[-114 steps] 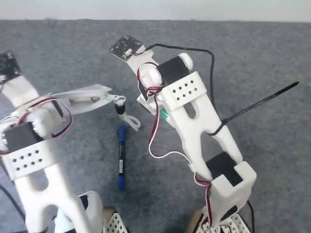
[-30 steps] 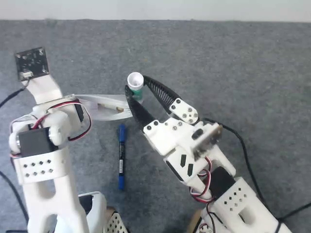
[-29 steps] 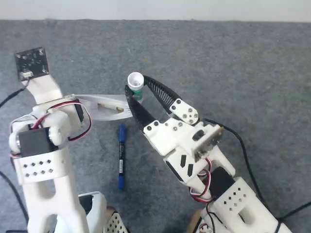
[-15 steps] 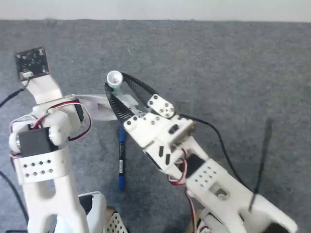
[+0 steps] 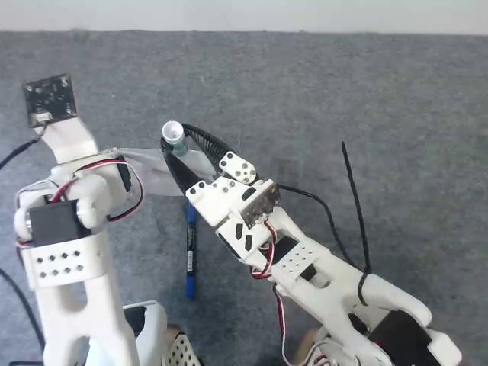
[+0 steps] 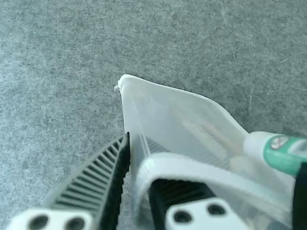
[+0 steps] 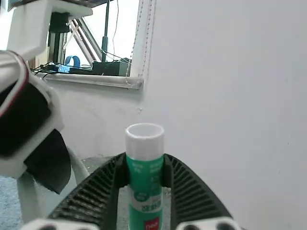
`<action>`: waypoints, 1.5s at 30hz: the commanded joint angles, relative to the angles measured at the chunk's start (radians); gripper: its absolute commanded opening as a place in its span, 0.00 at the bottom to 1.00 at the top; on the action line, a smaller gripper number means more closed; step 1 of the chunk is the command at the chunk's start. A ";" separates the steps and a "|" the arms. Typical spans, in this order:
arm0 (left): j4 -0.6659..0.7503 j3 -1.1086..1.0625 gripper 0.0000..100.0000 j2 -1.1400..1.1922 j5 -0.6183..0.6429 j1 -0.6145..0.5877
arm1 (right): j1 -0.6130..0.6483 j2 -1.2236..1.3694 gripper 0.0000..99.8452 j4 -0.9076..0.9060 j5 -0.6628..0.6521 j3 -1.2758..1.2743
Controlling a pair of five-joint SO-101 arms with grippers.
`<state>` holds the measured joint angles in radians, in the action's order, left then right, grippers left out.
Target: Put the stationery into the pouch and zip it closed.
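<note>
1. Right gripper (image 5: 177, 149): jaws squeezed snug on the green glue stick (image 5: 173, 136), white cap up.
2. The stick sits just over the clear pouch (image 5: 151, 172).
3. Left gripper (image 6: 139, 158): jaws look pinched on the pouch rim, though it's hard to be sure.
4. Blue pen (image 5: 190, 245) lies on the worktop (image 5: 381, 114) beside the pouch.

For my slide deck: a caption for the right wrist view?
Right gripper, jaws shut on a green glue stick, facing a white wall.

Pen (image 5: 190, 244) lies btwn arms; carpet (image 5: 366, 99) rt of pouch (image 5: 151, 175) free.
</note>
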<state>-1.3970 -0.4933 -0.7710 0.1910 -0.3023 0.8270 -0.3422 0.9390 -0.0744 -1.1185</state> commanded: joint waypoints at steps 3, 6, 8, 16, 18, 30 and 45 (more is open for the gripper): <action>0.043 0.015 0.01 -0.041 -0.009 0.003 | 0.013 -0.206 0.01 0.013 0.002 -0.038; 0.043 0.015 0.01 -0.041 -0.009 0.003 | 0.028 -0.309 0.01 0.013 0.002 -0.084; 0.043 0.015 0.01 -0.041 -0.009 0.003 | 0.044 -0.360 0.01 0.012 0.002 -0.112; 0.043 0.015 0.01 -0.041 -0.009 0.005 | 0.134 -0.444 0.01 -0.099 0.002 -0.138; 0.043 0.015 0.01 -0.041 -0.009 0.005 | 0.133 -0.446 0.01 -0.104 0.002 -0.138; 0.054 -0.002 0.01 -0.041 -0.009 0.002 | 0.067 -0.211 0.01 -0.097 0.008 -0.064; 0.058 -0.015 0.01 -0.046 -0.009 0.002 | 0.067 -0.157 0.15 -0.097 0.003 -0.089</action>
<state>-1.3817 -0.5117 -0.7741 0.1910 -0.3023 0.9053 -0.4956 0.8424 -0.0729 -1.2352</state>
